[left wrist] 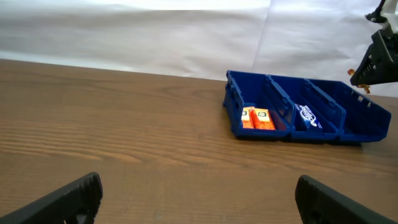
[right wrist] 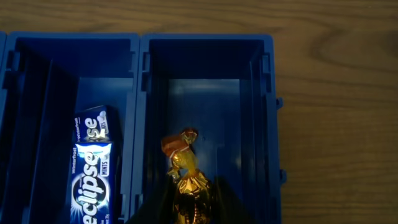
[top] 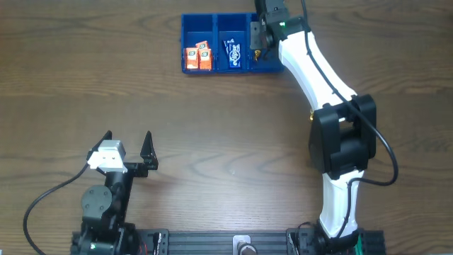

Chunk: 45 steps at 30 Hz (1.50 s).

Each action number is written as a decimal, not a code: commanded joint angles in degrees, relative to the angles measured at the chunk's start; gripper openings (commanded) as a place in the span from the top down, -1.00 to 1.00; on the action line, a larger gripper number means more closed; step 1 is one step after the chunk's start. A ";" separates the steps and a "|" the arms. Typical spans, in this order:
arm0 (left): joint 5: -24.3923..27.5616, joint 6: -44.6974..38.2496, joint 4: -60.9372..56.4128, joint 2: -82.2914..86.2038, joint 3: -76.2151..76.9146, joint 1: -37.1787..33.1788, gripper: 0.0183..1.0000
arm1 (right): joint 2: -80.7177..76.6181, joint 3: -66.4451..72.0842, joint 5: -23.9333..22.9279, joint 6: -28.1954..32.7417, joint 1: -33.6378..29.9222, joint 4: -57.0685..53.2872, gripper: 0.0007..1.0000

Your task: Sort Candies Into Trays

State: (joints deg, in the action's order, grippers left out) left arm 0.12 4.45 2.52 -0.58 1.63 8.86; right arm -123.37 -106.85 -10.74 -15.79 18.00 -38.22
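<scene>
The left gripper (top: 128, 144) is sitting spread open well above the table (top: 212, 142). Over the blue tray (right wrist: 140, 93)'s rightmost compartment, the right gripper (right wrist: 186, 208) is clutching a gold-wrapped candy (right wrist: 186, 180). Releasing it low and centred between the walls looks best.

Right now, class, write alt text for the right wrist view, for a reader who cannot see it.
A gold-wrapped candy, pinched in the fingers, hangs over the end compartment of a blue tray. A mint pack lies in the neighbouring compartment, and the tray sits on a wooden table.
</scene>
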 commanded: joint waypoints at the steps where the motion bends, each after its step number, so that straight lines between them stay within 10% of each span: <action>1: -0.66 -0.20 1.92 0.33 -1.36 0.26 -1.00 | -0.09 -0.85 1.03 -0.42 -0.33 -0.11 -0.25; 6: -0.66 -0.20 1.92 0.33 -1.36 0.26 -0.99 | 2.64 -0.92 2.05 -2.19 -1.05 -6.03 -0.96; 17: -0.66 -0.20 1.92 0.33 -1.36 0.26 -1.00 | 25.00 17.27 2.75 2.62 -12.07 -26.40 -0.98; 28: -0.66 -0.20 1.92 0.33 -1.36 0.26 -1.00 | 25.86 45.75 10.10 11.37 -16.55 -8.85 -0.98; 45: -0.66 -0.20 1.92 0.33 -1.36 0.26 -1.00 | 20.98 46.90 10.60 12.90 -17.11 1.92 -0.83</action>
State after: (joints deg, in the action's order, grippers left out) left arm 0.12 4.45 2.52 -0.58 1.63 8.86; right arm -101.93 -60.12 -0.19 -3.77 1.19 -36.80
